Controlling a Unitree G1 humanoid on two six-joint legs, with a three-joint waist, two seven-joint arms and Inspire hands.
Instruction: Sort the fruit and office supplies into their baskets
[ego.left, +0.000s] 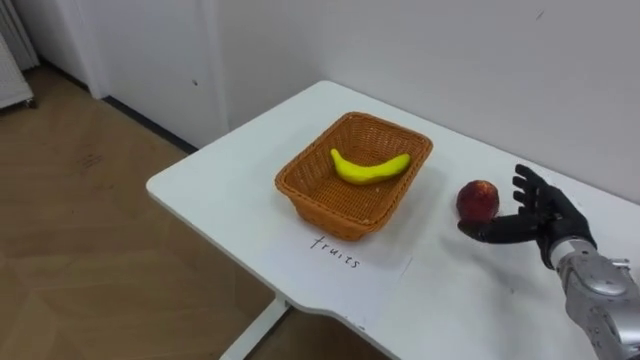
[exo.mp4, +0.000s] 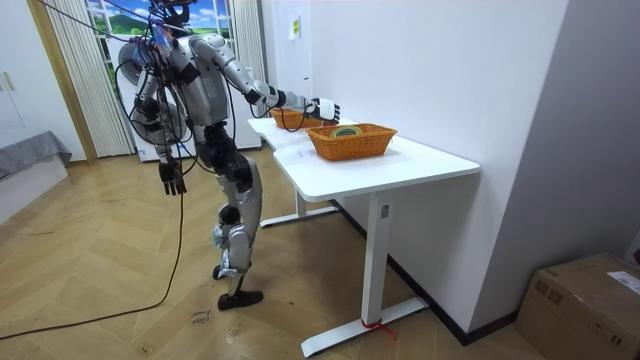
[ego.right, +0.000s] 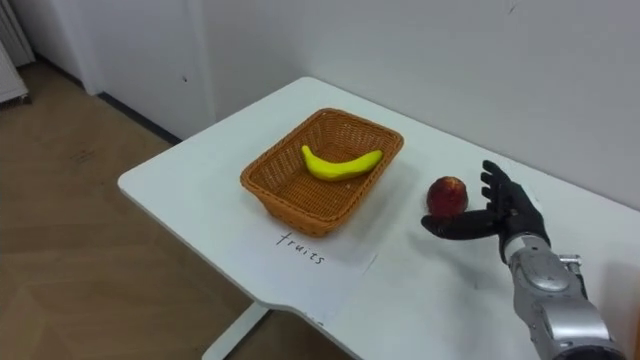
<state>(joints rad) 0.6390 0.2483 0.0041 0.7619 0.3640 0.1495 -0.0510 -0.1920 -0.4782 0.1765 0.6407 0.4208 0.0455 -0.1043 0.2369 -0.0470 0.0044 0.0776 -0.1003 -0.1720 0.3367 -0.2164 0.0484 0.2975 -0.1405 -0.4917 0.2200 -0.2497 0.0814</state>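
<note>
While the left hand (exo.mp4: 172, 178) hangs relaxed at the robot's side, 1 banana (ego.left: 370, 167) lies in the wicker basket (ego.left: 300, 185) on the worktop (ego.left: 220, 180). The apple (ego.left: 478, 200) sits right of it, just beside the right hand (ego.left: 545, 222), fingers (ego.left: 528, 188) spread open.

A white worktop (ego.left: 230, 190) carries a woven basket (ego.left: 322, 212) with a yellow banana (ego.left: 370, 167) lying inside it. A paper label (ego.left: 335, 252) lies on the worktop just in front of the basket. To the basket's right sits a red round fruit (ego.left: 478, 200). The right hand (ego.left: 545, 222) is just beside it, fingers spread and thumb stretched out below the fruit.
</note>
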